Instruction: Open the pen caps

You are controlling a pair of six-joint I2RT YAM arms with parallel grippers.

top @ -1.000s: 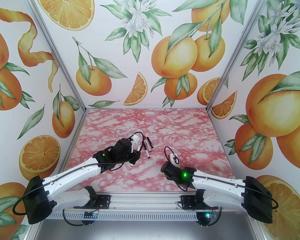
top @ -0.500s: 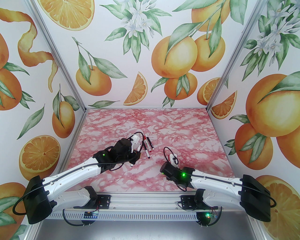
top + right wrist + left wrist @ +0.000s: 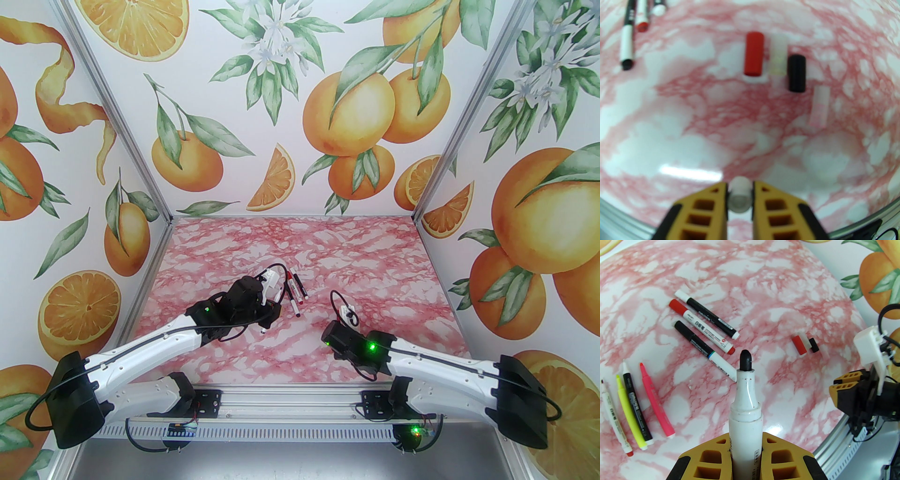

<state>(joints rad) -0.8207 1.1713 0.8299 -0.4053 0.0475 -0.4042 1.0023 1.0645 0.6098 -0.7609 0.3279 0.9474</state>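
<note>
Cap pinched, marker bare

White cap (image 3: 740, 199) sits clamped in the right gripper (image 3: 740, 185), over the table (image 3: 682, 131). Red cap (image 3: 753, 54) and black cap (image 3: 796, 73) lie loose farther out. Left gripper (image 3: 745, 437) clamps an uncapped marker (image 3: 744, 390).

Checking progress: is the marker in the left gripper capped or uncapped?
Uncapped: the marker shows its bare black tip.

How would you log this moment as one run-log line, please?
left gripper: shut on uncapped marker | right gripper: shut on white cap | loose: red cap, black cap
</note>
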